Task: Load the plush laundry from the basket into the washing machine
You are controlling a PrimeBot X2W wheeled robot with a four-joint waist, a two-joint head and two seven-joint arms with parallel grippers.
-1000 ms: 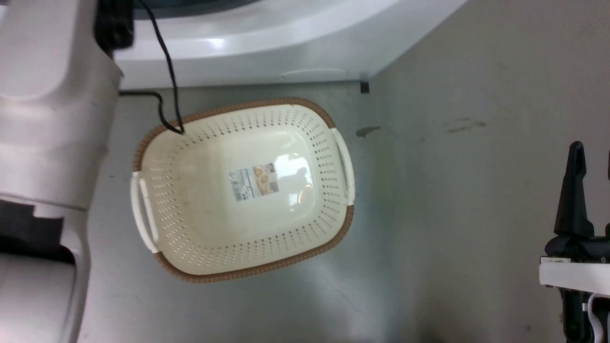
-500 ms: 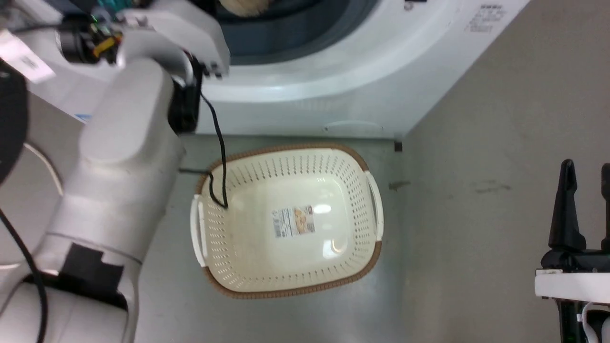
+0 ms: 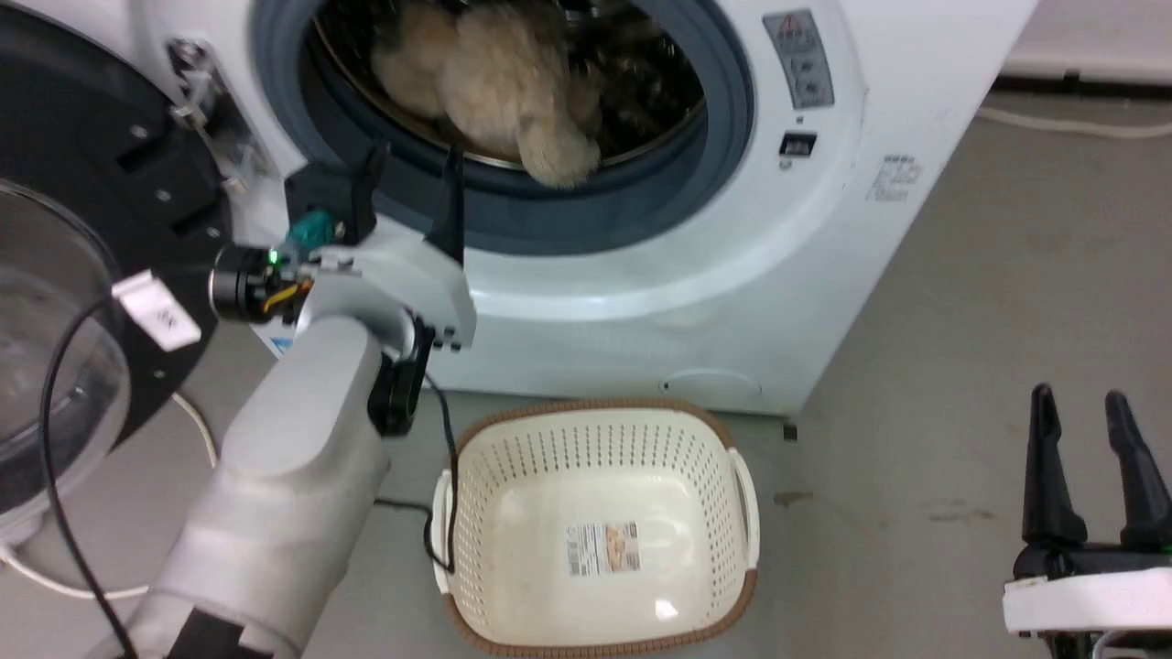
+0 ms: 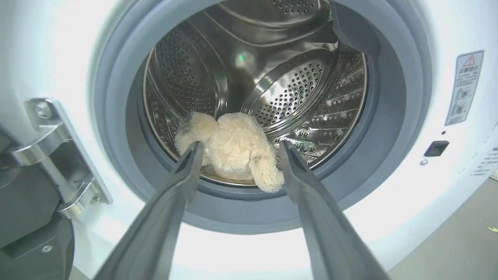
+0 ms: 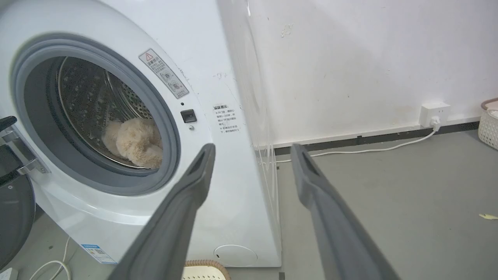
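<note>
Fluffy cream-beige plush laundry point(image 3: 508, 87) lies at front of steel drum point(image 4: 295, 85) in white front-loading washing machine point(image 3: 696, 275), at 1 to 2 o'clock from open, empty left gripper point(image 4: 240, 144); right gripper point(image 3: 1076, 398) open, well apart

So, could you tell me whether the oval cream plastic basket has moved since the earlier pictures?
No: the basket keeps its place beside the dark floor stain; only the view shifted.
</note>
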